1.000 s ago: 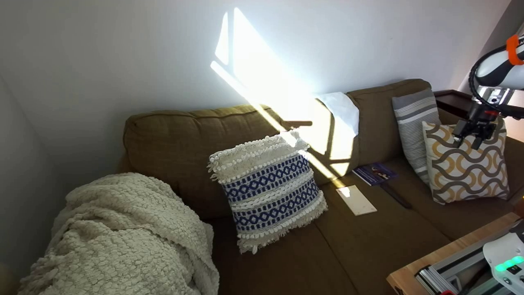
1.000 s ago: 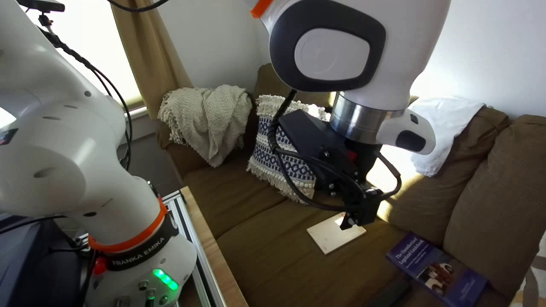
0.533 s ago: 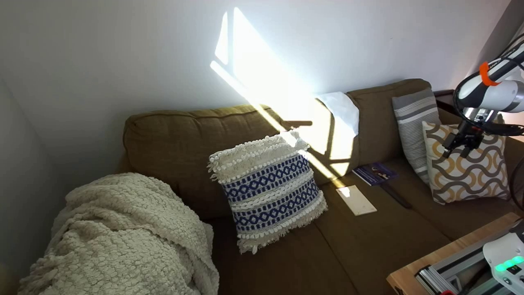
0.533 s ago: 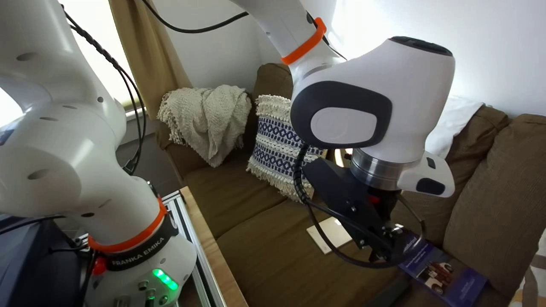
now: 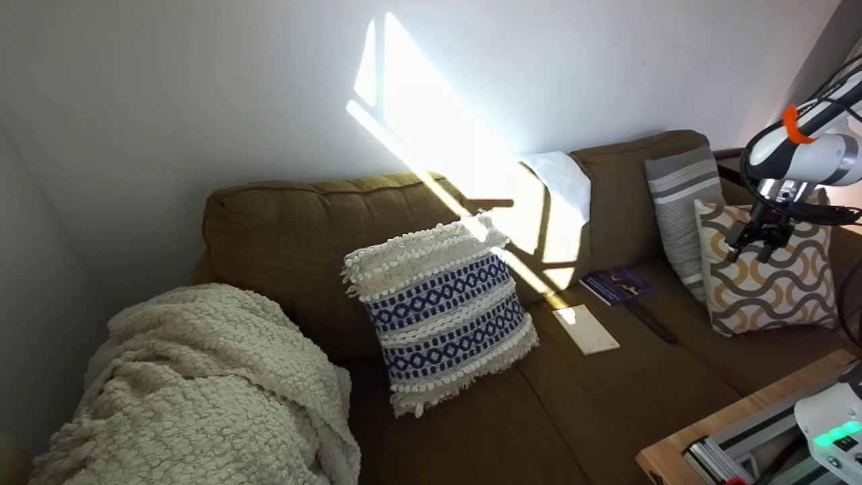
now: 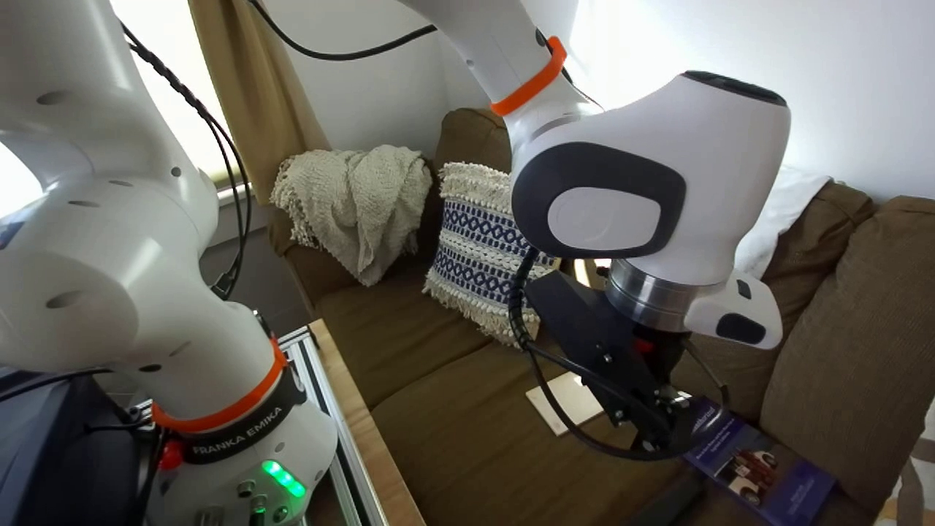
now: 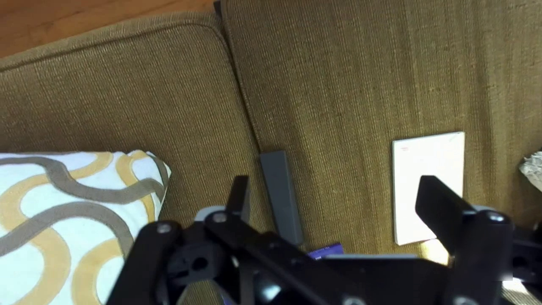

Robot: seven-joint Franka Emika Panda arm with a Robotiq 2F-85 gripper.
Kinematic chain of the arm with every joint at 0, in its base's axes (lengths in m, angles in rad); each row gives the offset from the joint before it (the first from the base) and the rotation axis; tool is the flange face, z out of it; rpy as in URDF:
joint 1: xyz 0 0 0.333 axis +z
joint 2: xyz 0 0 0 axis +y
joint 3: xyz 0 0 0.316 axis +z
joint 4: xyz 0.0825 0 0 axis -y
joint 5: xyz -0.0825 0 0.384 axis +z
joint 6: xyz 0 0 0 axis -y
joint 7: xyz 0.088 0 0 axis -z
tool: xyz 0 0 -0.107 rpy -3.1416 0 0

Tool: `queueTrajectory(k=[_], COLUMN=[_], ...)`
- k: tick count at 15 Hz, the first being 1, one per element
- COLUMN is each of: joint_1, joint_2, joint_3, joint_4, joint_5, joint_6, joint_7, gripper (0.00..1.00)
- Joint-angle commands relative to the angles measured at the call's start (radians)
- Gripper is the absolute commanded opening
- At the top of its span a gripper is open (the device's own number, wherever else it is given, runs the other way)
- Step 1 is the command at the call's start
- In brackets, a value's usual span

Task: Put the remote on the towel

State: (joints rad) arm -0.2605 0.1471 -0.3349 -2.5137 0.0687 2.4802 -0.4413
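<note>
The remote (image 5: 651,323) is a slim dark bar lying flat on the sofa seat by the seam between two cushions. It also shows in an exterior view (image 6: 668,502) and in the wrist view (image 7: 280,195). The towel (image 5: 562,185) is a white cloth draped over the sofa back, partly sunlit; the arm partly hides it in an exterior view (image 6: 778,219). My gripper (image 7: 333,186) is open and empty, above the seat. It also shows in both exterior views (image 5: 749,254) (image 6: 646,443). In the wrist view the remote appears between the fingertips, nearer the left one, apart from them.
A purple book (image 5: 617,285) lies by the remote's far end. A white flat rectangular item (image 5: 586,329) lies beside it. A wavy-patterned pillow (image 5: 761,289), striped pillow (image 5: 685,209), white-and-navy fringed pillow (image 5: 448,316) and cream blanket (image 5: 215,384) are on the sofa.
My gripper has moved lower and slightly across the seat. In the last half second it has shifted only slightly. The objects have not moved.
</note>
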Motion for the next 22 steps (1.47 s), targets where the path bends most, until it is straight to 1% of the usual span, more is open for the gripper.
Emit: queueTrajectory(k=[1, 4, 5, 8, 10, 11, 12, 15, 18, 21, 22], joint_1=[-0.058, -0.116, -0.146, -0.208, -0.232, -0.251, -0.217, -0.242, -0.238, -0.22, -0.243], joint_2=[0.23, 0.374, 0.432, 0.553, 0.625, 0.654, 0.572, 0.635, 0.652, 0.762, 0.8], joint_3=[0.034, 0.083, 0.11, 0.168, 0.187, 0.202, 0.182, 0.197, 0.196, 0.193, 0.218], joint_4=[0.128, 0.196, 0.229, 0.29, 0.333, 0.36, 0.286, 0.339, 0.361, 0.479, 0.527], joint_5=[0.013, 0.01, 0.014, -0.008, -0.016, 0.008, -0.035, -0.033, -0.035, -0.057, -0.056], joint_6=[-0.023, 0.039, 0.075, 0.177, 0.248, 0.263, 0.234, 0.252, 0.26, 0.283, 0.278], joint_7=[0.015, -0.036, -0.067, -0.093, -0.07, -0.035, -0.027, -0.018, -0.008, 0.017, -0.001], gripper=[1.0, 1.0, 1.0, 1.0, 1.0, 1.0, 1.0, 1.0, 1.0, 1.0, 1.0])
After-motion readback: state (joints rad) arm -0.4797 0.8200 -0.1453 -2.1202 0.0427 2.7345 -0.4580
